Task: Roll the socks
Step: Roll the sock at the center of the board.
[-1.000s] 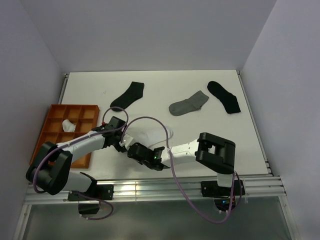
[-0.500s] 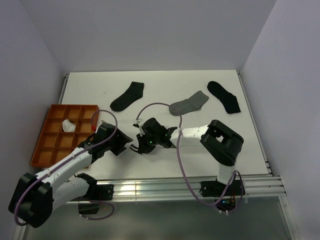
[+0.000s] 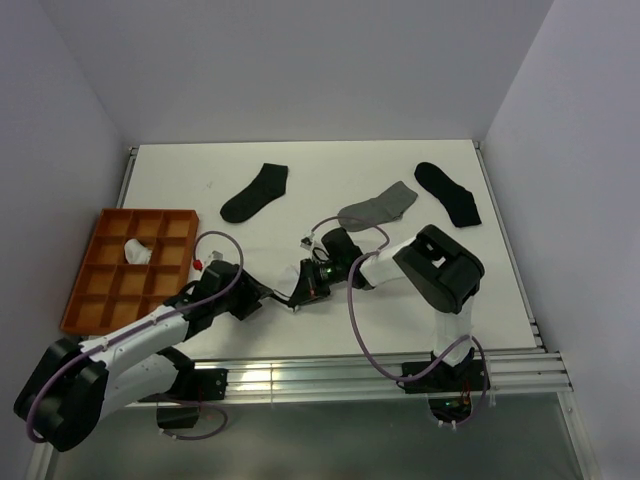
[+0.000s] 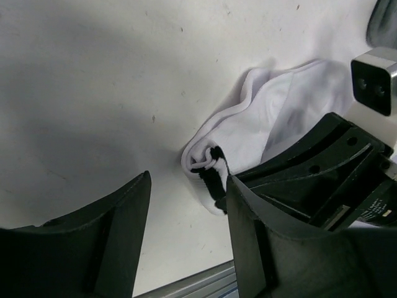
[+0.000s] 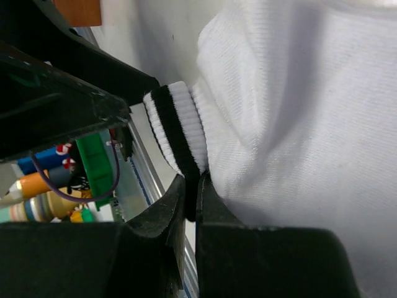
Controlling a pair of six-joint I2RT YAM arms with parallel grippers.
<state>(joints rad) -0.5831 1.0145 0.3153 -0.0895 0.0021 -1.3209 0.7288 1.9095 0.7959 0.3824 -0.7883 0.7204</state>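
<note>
Repositioning has occurred within the last second: the left gripper (image 4: 187,181) has been drawn back toward the near edge of the desk (image 4: 93,93) and is about half open, empty. The right gripper (image 5: 191,189) is pinched on the striped sock (image 4: 273,118) at its cuff (image 5: 177,133), so rolling is judged ready to start. The sock lies at the desk's front middle, with its long axis running from the cuff, which points at the left gripper, toward the far right.

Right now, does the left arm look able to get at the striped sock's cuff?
Probably yes: the left gripper is open and the striped sock lies cuff-first just ahead of its fingers, nothing between; the right gripper pinches that cuff close alongside.
</note>
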